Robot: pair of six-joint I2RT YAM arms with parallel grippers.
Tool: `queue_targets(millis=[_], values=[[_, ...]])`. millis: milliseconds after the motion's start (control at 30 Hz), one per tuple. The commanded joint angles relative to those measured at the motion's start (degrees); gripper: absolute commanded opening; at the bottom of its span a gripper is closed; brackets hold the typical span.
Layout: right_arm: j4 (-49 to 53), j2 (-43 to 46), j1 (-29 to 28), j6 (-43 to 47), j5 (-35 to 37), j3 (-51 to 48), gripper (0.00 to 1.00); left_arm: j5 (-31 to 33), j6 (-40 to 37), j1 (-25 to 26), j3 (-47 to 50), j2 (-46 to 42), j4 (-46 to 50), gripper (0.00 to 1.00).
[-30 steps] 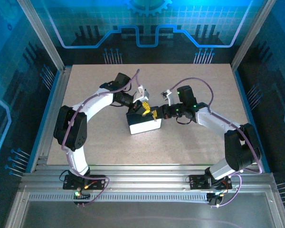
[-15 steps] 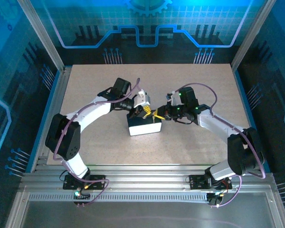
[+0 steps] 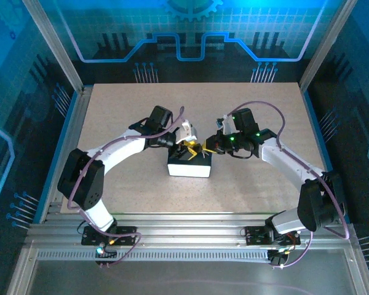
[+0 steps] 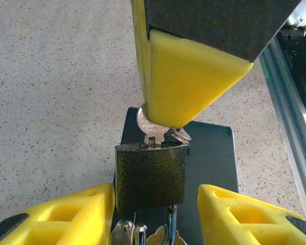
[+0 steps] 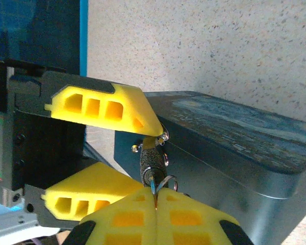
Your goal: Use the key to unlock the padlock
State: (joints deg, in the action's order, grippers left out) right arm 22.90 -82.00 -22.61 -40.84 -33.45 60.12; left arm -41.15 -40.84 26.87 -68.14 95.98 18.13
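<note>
left pincer [image 4: 155, 201] spread, flanking speckled dark padlock [image 4: 150, 176] | right pincer [image 5: 155, 196] clamped on metal key [image 4: 152, 135] | smooth blue tin [image 4: 209, 153] adjacent

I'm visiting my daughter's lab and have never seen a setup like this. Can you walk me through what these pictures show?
These are two robot arms, left and right, bolted to the near edge of a table. One picture looks down from above and behind them. The other two come from a small camera on each wrist, so you see that arm's own yellow padded fingers up close.

On the table sits a tin with a dark lid. Over the lid is a dark padlock with a silver key in its keyhole. The right gripper is shut on the key. The left gripper is open, with one finger on each side of the padlock and a visible gap on one side.
</note>
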Motion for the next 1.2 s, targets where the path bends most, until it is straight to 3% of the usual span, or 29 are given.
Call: queue_targets(millis=[0, 133, 267, 467, 600, 900, 1167], values=[[5.8, -1.1, -0.3, 7.1, 1.0, 2.5, 0.0, -1.8, 2.5, -1.4, 0.5, -3.2, -0.3, 0.5], [8.7, -2.3, -0.1, 10.1, 0.9, 3.4, 0.03, -3.3, 5.5, -2.9, -0.3, -4.6, -1.1, 0.53], [12.2, -3.0, 0.0, 14.2, 3.3, 4.6, 0.19, 0.1, 9.4, -3.1, -1.7, -5.5, -0.1, 0.53], [15.3, -1.7, 0.3, 22.5, 5.9, 7.3, 0.31, 13.8, 26.4, -3.1, -1.0, -4.8, -2.1, 0.5], [13.2, 0.6, -0.2, 34.7, 5.1, 7.0, 0.38, 21.6, 34.8, -3.2, 0.5, -5.0, -0.5, 0.46], [5.2, 1.6, -1.3, 51.7, -0.5, 3.1, 0.47, 24.1, 40.3, -3.1, 5.6, -9.1, -0.7, 0.46], [-0.7, 2.7, -7.1, 58.9, 6.5, -2.6, 0.53, 28.3, 43.4, -3.1, 6.5, -10.5, -0.7, 0.47]])
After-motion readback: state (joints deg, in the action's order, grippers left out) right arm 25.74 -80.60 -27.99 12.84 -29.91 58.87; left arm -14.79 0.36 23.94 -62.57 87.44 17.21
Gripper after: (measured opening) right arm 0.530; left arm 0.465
